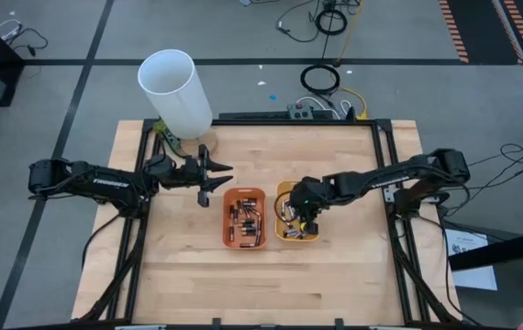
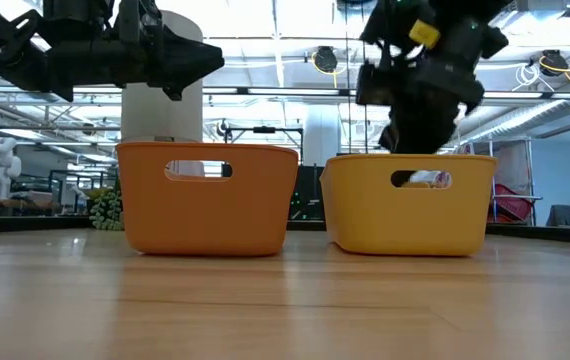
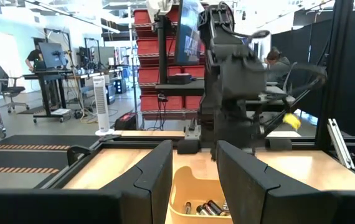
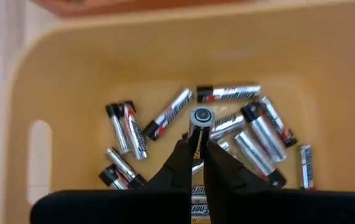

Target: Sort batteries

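A yellow tray (image 1: pixel 298 223) and an orange tray (image 1: pixel 244 217) stand side by side mid-table. Silvery batteries (image 4: pixel 252 137) lie loose on the yellow tray's floor, and dark batteries (image 1: pixel 246 223) lie in the orange one. My right gripper (image 4: pixel 197 142) points steeply down into the yellow tray (image 2: pixel 410 205), shut, near one silvery battery (image 4: pixel 200 117). My left gripper (image 1: pixel 214 174) hangs open and roughly level, left of the orange tray, with nothing between its fingers (image 3: pixel 152 180). My right gripper has nothing between its two fingertips, coming from above and slanting down. I see the battery almost end-on, its round end (image 4: pixel 200 116) showing just past the fingertips. The gripper sits above the loose batteries; whether it touches them I cannot tell.
A tall white tube (image 1: pixel 174 92) stands at the table's far left corner, behind my left gripper. Black frame rails (image 1: pixel 142 220) run along the table's left, right and far edges. Bare wood lies in front of both trays.
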Available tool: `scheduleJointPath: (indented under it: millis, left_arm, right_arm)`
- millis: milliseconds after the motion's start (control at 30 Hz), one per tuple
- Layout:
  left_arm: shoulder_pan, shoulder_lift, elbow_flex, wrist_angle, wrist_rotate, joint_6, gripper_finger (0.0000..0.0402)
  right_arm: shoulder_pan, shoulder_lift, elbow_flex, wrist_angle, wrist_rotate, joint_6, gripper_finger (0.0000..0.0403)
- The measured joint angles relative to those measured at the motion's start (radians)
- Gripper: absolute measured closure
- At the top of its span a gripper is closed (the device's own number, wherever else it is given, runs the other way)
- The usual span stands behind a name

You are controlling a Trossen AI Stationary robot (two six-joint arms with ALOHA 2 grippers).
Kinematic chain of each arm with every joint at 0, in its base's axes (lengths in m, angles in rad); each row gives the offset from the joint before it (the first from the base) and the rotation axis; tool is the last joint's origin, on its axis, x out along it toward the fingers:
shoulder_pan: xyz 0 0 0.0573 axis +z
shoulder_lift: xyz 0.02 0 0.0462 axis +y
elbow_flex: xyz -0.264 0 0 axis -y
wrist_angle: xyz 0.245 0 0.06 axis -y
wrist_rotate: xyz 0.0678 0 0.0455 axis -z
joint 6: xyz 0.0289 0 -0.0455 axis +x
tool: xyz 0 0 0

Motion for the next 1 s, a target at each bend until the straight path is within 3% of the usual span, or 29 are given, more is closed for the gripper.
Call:
scheduleJointPath:
  millis: [400, 767, 1000]
  left_arm:
    - [0.0, 0.0, 0.0, -0.001, 0.0, 0.0, 0.0267]
    - [0.0, 0.0, 0.0, -0.001, 0.0, -0.001, 0.0267]
    - [0.0, -0.009, -0.001, 0.011, 0.0, 0.0, 0.0267]
  right_arm:
    - [0.0, 0.097, -0.001, -0.021, -0.002, 0.024, 0.0396]
    - [-0.001, 0.086, 0.0, -0.026, -0.005, 0.023, 0.0292]
    - [-0.002, 0.037, 0.05, -0.087, 0.0, 0.015, 0.0267]
